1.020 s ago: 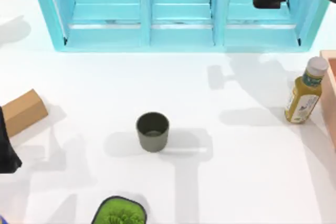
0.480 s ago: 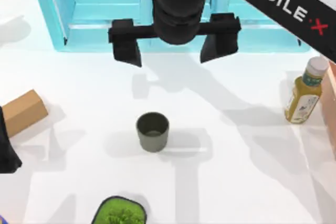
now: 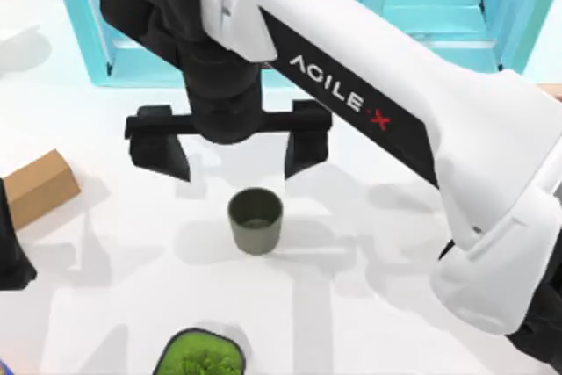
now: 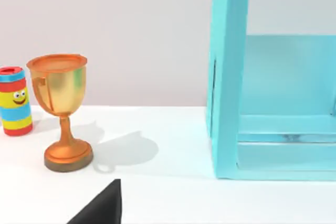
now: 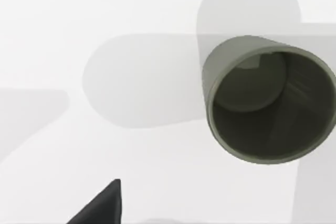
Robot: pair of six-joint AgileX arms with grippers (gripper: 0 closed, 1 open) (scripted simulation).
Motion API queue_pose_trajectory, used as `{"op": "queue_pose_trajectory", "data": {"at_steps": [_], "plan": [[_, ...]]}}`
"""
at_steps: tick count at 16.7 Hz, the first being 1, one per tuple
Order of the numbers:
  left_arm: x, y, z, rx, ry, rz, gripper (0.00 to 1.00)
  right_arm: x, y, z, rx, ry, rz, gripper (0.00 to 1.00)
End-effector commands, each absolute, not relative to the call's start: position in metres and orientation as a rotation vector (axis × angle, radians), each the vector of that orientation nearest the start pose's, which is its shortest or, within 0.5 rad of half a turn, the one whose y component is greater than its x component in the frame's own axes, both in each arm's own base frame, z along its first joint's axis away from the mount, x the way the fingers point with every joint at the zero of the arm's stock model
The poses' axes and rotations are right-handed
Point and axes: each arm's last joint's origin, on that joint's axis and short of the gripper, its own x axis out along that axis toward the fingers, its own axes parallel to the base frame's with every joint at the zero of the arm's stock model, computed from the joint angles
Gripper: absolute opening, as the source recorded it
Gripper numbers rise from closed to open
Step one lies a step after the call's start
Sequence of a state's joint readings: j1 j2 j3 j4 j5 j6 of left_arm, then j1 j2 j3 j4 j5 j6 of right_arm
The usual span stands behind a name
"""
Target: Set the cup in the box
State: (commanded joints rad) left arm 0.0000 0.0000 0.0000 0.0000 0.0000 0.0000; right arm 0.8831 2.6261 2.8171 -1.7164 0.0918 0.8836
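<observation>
In the top view, the cup [image 3: 255,220] is seen upright near the middle of the white surface [image 3: 395,322], with free room on every side. A brown cardboard block [image 3: 37,187] is placed at the left edge, well apart from the cup, and a black pot of green plant [image 3: 201,356] is placed at the near edge, below the cup in this view. The turquoise box [image 3: 88,28] with its compartments is set along the far edge, partly covered by the white right arm. The right tool [image 3: 230,148] is held just beyond the cup, on the box side; its two black fingers [image 3: 158,143] are spread wide apart and nothing is held between them. The cup is not touched. The left tool [image 3: 12,250] is seen as a dark shape at the left edge; whether it is open or closed cannot be told.

In the left wrist view, a golden trophy [image 4: 61,109] and a striped can with a face [image 4: 15,100] are seen standing on the surface near a side wall of the box [image 4: 228,72]. A black fingertip [image 4: 100,207] is visible low in the picture.

In the right wrist view, the cup [image 5: 269,98] is seen from above, empty, with bare surface around it. One black fingertip [image 5: 100,207] is visible, well apart from the cup.
</observation>
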Motion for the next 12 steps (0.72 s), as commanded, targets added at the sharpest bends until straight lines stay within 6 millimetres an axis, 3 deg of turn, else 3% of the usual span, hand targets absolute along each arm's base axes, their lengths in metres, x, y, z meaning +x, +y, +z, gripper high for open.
{"op": "queue_pose_trajectory", "data": {"at_steps": [12], "plan": [[0.1057,-0.0012,0.1600,0.000,0.000,0.000,1.00,0.3085,0.3869,0.2314,0.012,1.469,-0.006,1.00]]}}
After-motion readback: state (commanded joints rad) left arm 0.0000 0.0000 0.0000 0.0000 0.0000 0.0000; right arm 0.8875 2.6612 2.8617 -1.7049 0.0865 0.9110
